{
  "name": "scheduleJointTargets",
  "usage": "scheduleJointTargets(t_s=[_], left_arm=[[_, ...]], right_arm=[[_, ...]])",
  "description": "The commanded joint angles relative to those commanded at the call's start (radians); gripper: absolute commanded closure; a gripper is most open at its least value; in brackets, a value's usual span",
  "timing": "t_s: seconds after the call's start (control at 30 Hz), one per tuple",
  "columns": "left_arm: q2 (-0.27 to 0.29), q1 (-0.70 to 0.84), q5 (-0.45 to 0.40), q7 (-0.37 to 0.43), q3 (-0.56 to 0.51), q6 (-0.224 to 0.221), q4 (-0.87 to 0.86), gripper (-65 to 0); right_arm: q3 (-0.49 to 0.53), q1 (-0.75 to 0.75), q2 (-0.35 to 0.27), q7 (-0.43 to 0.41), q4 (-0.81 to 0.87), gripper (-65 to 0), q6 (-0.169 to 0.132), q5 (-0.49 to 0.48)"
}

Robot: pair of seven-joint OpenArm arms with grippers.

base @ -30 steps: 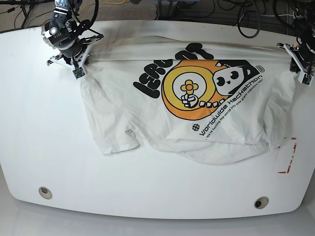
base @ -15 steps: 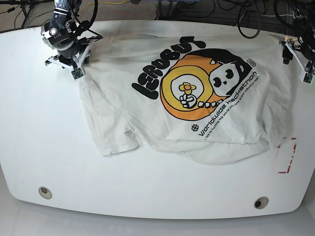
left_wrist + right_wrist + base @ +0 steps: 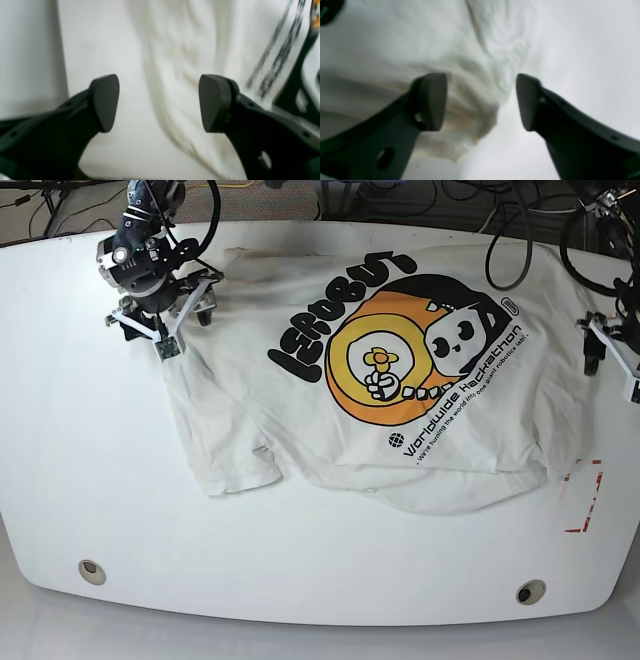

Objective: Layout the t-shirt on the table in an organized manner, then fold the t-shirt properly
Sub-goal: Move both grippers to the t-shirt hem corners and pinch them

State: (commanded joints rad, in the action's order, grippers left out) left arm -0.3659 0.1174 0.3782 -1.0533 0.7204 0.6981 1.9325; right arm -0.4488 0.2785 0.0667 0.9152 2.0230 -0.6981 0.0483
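Lying spread across the far half of the table [image 3: 60,480], print side up: the t-shirt [image 3: 300,420], white with bold black lettering, an orange round graphic [image 3: 385,365] and a line of small black text. Rumpled along the near hem, with one sleeve bunched near the table's middle. Set nearer the front edge, two small round holes [image 3: 92,571] in the tabletop, and red tape marks [image 3: 588,498] at the base view's right.

Seen from the base view only: the right gripper [image 3: 165,315] at the shirt's far corner on that view's left, and the left gripper [image 3: 615,360] just past the shirt's edge on that view's right.

Shown closer in the wrist views, though blurred: right gripper [image 3: 481,101] with jaws apart, a hemmed fold of fabric between and below the pads, not pinched. Left gripper [image 3: 158,102] likewise spread wide, hovering over wrinkled cloth, black print stripes [image 3: 277,50] at the frame's right, bare table at its left.
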Motion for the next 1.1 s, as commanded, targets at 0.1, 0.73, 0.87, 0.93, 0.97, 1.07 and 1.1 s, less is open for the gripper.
scheduleJointTargets(t_s=[0.1, 0.73, 0.87, 0.93, 0.97, 1.07, 1.1], left_arm=[[0.000, -0.074, 0.000, 0.000, -0.035, -0.001, -0.003, -46.5], [0.008, -0.453, -0.196, 0.003, -0.233, -0.002, -0.273, -46.5], [0.008, -0.505, -0.196, 0.014, -0.238, -0.002, -0.354, -46.5], [0.009, -0.522, -0.198, 0.043, -0.238, -0.002, -0.396, -46.5], [0.009, -0.529, -0.198, 0.071, -0.238, -0.002, -0.428, -46.5], [0.009, -0.539, -0.198, 0.146, -0.249, -0.013, -0.511, -46.5], [0.009, -0.539, -0.198, 0.157, -0.253, -0.021, -0.526, -46.5]], right_arm=[[-0.002, -0.037, 0.011, -0.002, -0.029, -51.8, 0.000, 0.008], [-0.198, -0.183, 0.011, -0.002, -0.206, -49.0, 0.000, -0.017], [-0.198, -0.175, 0.012, 0.003, -0.213, -49.0, 0.000, -0.080], [-0.198, -0.167, 0.012, 0.003, -0.238, -49.0, 0.000, -0.107], [-0.198, -0.164, 0.012, 0.003, -0.258, -49.0, 0.000, -0.126], [-0.198, -0.164, 0.012, 0.003, -0.308, -49.0, 0.000, -0.158], [-0.198, -0.164, 0.012, 0.003, -0.319, -49.0, 0.000, -0.163]])
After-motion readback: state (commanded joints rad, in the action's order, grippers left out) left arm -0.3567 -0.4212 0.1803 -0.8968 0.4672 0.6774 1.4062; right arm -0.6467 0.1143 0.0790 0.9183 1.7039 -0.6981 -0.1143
